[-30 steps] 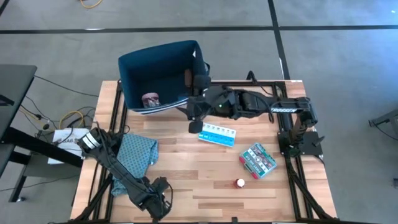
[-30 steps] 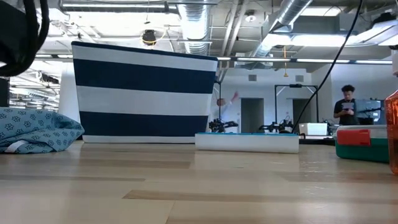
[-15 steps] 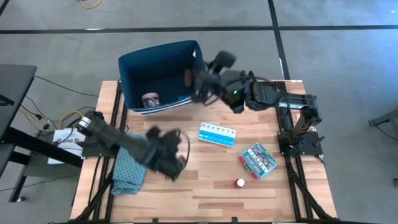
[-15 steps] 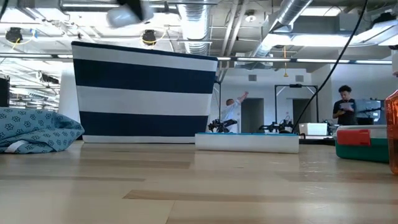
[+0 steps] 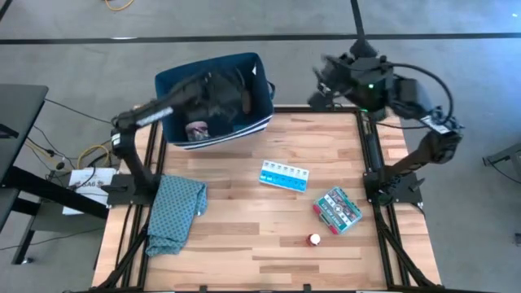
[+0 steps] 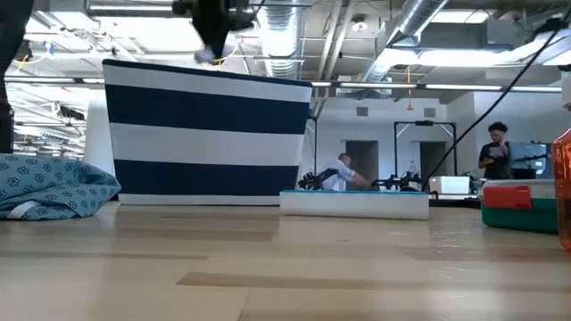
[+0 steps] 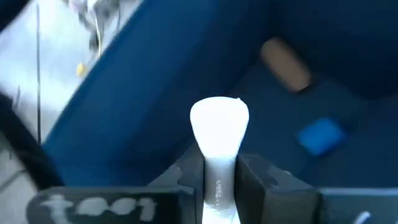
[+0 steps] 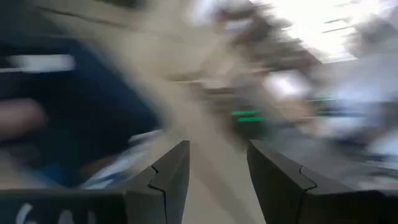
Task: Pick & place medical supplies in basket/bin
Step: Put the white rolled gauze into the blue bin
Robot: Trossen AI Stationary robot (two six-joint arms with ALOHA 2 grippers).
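Note:
The dark navy bin [image 5: 244,130] stands at the table's far edge; its striped wall [image 6: 205,134] faces the low view. My left gripper [image 5: 218,91] hangs over the bin's opening, shut on the white stick [image 7: 219,127], and shows above the rim in the low view [image 6: 214,22]. Inside the bin lie the pink roll [image 5: 198,129], brown block [image 7: 285,64] and blue square [image 7: 320,135]. On the table rest the light blue pill organiser [image 5: 285,176], the teal-red-white box [image 5: 339,208] and the red-white cap [image 5: 314,239]. My right gripper [image 8: 217,168] is open, raised past the far right corner [image 5: 326,81]. My left gripper pinches the white stick's narrow shaft [image 7: 219,180] between its two fingers. The stick lies along the fingers, and its wider rounded end [image 7: 219,124] juts out past the fingertips. The fingers point down into the bin, and the stick is lifted clear above the bin's floor.
The teal patterned cloth [image 5: 175,213] lies bunched near the table's left edge, also seen in the low view [image 6: 49,185]. Bare wood stretches between the bin and the near edge. People show in the room behind the table [image 6: 495,147].
My left arm has swung from the near left corner up across the table toward the far edge and now hovers over the bin. My right arm has pulled back from the bin's right corner, up and toward the far right.

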